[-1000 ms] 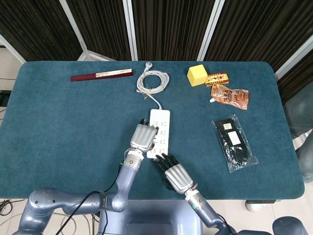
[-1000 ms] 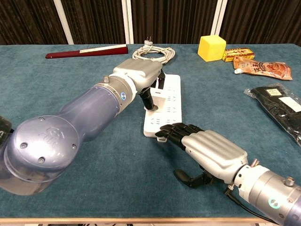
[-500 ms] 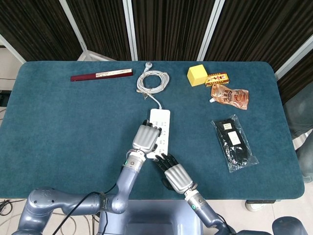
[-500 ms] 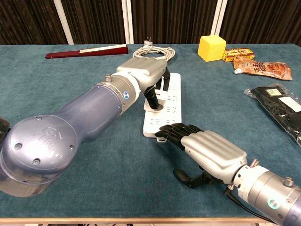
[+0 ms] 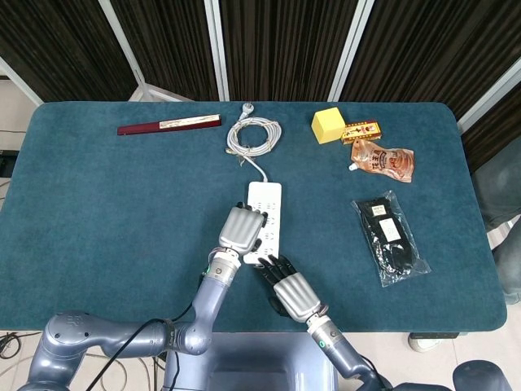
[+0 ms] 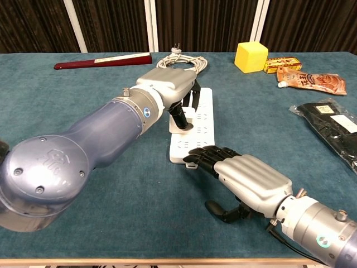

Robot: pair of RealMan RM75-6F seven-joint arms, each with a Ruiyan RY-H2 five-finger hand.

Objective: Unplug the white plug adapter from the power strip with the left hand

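The white power strip [image 5: 273,202] [image 6: 206,111] lies lengthwise at the table's middle, and its cable runs back to a coil [image 5: 254,134]. My left hand [image 5: 240,229] [image 6: 167,84] sits over the strip's left side, thumb and fingers pointing down onto it. A white piece shows between thumb and fingers in the chest view. The hand hides most of it, so I cannot tell whether it is the adapter or whether it is gripped. My right hand [image 5: 291,290] [image 6: 245,176] lies flat, its dark fingertips [image 6: 199,157] resting on the strip's near end.
Along the far edge lie a dark red flat case [image 5: 169,125], a yellow block [image 5: 328,125], a small box [image 5: 361,131] and a snack pouch [image 5: 384,160]. A black item in a clear bag [image 5: 391,237] lies at the right.
My left hand has shifted slightly farther along the strip, and its thumb now stands nearer the fingers. The right hand has stayed on the strip's near end.
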